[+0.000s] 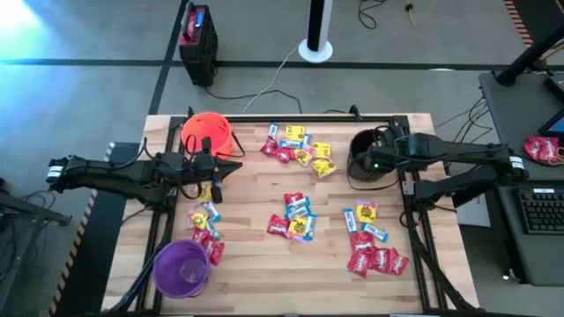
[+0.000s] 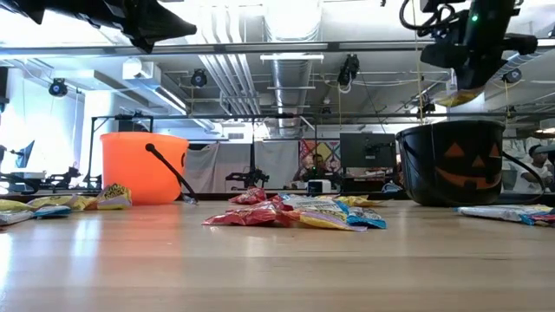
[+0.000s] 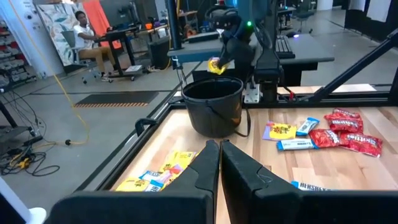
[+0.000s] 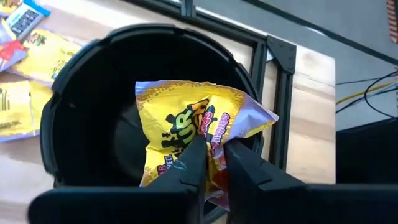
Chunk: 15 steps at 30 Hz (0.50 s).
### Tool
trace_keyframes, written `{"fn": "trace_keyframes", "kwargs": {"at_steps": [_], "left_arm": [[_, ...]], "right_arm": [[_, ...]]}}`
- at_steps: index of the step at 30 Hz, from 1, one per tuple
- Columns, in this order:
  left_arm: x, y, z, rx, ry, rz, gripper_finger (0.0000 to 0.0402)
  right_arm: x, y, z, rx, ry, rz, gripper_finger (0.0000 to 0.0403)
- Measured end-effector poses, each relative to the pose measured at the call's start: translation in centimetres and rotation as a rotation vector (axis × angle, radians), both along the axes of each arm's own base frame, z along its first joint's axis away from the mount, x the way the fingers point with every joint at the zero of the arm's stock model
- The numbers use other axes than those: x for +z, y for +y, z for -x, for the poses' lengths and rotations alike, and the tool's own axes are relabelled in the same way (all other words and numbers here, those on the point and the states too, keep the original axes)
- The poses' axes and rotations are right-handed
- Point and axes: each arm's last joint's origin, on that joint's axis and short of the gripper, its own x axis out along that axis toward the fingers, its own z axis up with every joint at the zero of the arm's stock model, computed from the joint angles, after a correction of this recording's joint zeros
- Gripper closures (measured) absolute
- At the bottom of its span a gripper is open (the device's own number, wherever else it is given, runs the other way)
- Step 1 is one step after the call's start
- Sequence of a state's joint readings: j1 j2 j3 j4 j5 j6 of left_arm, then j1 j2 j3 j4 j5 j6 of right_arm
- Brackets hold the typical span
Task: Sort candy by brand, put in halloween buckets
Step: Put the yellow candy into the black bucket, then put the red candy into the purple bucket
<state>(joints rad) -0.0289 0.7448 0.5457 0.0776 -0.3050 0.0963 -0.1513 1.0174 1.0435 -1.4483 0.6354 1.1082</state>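
Right wrist view shows the right gripper (image 4: 214,152) pinching a crinkled yellow candy packet (image 4: 193,134) directly above the round black plastic bucket (image 4: 81,112), so opening should wait until it hangs centred.

The worktop (image 1: 256,264) is pale striped wood, strewn with red, yellow and blue-and-white candy (image 1: 298,217). One bucket is plain orange (image 1: 206,132), one translucent purple (image 1: 181,268), and one black with an orange jack-o'-lantern face (image 2: 453,161). The yellow packet (image 4: 186,134) carries black and pink lettering.

floor (image 1: 106,79): grey, taped lines | ceiling pipes (image 2: 251,74) | seated person (image 3: 87,37) | keyboard (image 1: 539,210)
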Motion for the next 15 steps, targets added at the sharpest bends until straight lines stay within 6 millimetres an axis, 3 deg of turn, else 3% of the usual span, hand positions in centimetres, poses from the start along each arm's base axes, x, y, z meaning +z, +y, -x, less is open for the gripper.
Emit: {"fn": "trace_keyframes", "kwargs": {"at_steps": [10,15], "left_arm": [[-0.04,0.0,-0.04,0.0,0.002,0.003,0.0402],[-0.07,-0.01,-0.07,0.001,0.001,0.014,0.0402]], "right_arm": [[-0.33,-0.34,-0.17,-0.012,0.012,0.044,0.0251],[0.14,-0.39,-0.36,0.011,-0.004,0.058,0.0219]]}}
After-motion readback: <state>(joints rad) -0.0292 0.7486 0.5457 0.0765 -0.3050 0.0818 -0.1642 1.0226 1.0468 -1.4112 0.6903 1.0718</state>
